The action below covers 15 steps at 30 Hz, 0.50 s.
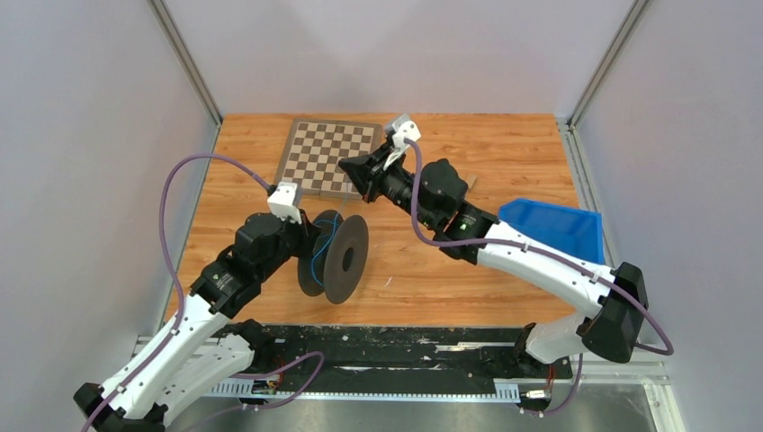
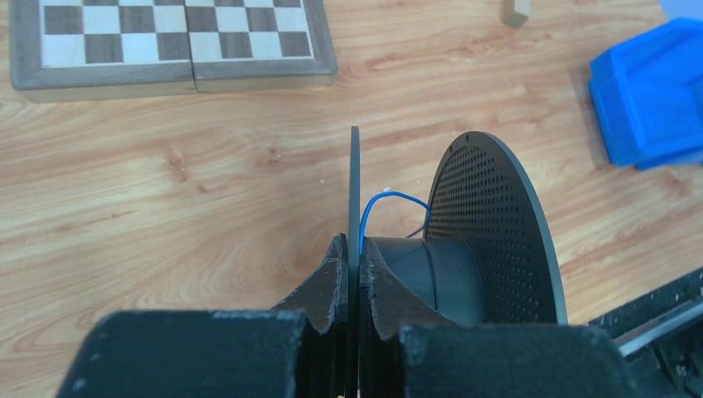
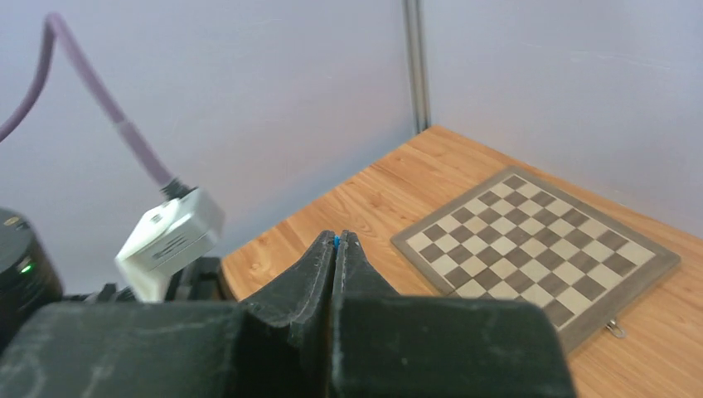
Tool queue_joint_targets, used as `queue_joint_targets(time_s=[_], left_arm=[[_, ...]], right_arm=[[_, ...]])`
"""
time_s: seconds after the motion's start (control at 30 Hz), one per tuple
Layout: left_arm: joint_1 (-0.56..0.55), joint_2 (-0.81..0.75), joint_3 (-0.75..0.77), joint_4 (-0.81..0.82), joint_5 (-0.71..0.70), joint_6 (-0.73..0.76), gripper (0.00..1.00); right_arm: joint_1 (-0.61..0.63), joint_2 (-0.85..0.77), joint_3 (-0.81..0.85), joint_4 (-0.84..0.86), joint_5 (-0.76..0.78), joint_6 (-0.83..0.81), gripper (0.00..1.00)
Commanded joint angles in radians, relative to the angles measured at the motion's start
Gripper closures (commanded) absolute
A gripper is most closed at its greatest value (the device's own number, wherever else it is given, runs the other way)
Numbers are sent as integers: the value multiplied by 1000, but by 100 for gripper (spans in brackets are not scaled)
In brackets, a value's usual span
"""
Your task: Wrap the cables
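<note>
Spool (image 1: 335, 256) is held above the counter (image 1: 432, 270), one flange pinched by the left gripper (image 2: 354, 249); a thin blue cable (image 2: 385, 199) loops off its hub, while the right gripper (image 3: 336, 242), raised beside the chessboard (image 1: 324, 155), is pressed together on a blue cable end

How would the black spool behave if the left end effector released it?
The spool is held above the counter, so it would probably drop onto it. Thin perforated flanges suggest it is light and tips easily. The left end effector clamps one flange.
</note>
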Motion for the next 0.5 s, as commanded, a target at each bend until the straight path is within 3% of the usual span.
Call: queue_joint_targets(time_s=[0.0,0.27,0.47], left_arm=[[2,-18,2,99,87,52,100],[2,-47,-9,106,230,98,100],[1,-90,-42,163,347,96,100]], right_arm=[[-100,15,49,-22,-82,131,100],[-282,25,-19,-25,-170,237,100],[-352,39,-105,-3,-222,297,100]])
